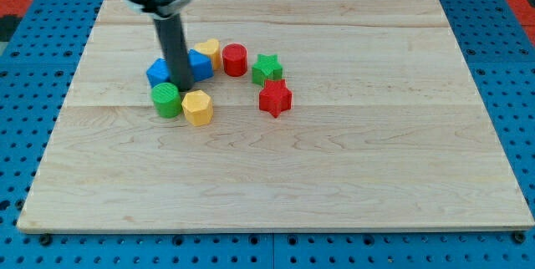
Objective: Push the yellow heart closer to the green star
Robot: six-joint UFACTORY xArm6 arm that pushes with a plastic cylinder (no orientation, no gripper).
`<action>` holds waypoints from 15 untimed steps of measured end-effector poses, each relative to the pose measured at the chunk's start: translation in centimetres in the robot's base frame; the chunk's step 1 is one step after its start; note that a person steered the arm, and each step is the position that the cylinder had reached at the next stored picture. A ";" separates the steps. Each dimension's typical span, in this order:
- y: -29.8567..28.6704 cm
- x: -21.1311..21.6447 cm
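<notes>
Board (351,152): pale wood, lying on a blue pegged table (518,93), most of its surface bare, all blocks gathered toward the view's upper left. Rod (172,48): dark, upright, descending from the arm at the view's top; the tip (180,87) sits among the cluster, in front of the blue blocks and just above the green cylinder, and it carries nothing, being a plain pushing end with no jaws. Blue blocks (199,65): apparently two, one each side of the rod, shapes partly hidden by it. Red star (275,98): rightmost low piece, just below the green star. Green star (267,68): the goal, at the cluster's right edge. Red cylinder (235,59): standing between the yellow heart and the green star, so a straight push rightward would likely drive the heart into it. Yellow hexagon (198,107): touching or nearly touching the green cylinder (166,99) at the cluster's bottom. Yellow heart (209,52): the task's piece, at the cluster's top, beside the right blue block and just left of the red cylinder. The tip stands below-left of the heart, apart from it, a blue block between; judged a position for approach, the push not yet begun.
</notes>
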State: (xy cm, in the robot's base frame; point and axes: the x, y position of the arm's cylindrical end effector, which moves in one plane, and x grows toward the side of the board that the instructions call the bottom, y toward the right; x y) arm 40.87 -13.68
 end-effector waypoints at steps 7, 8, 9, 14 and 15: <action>2.6 -1.1; 3.3 -5.3; 3.6 -9.7; 7.8 -17.0; 7.8 -17.7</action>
State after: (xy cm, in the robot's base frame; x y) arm 23.20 -5.86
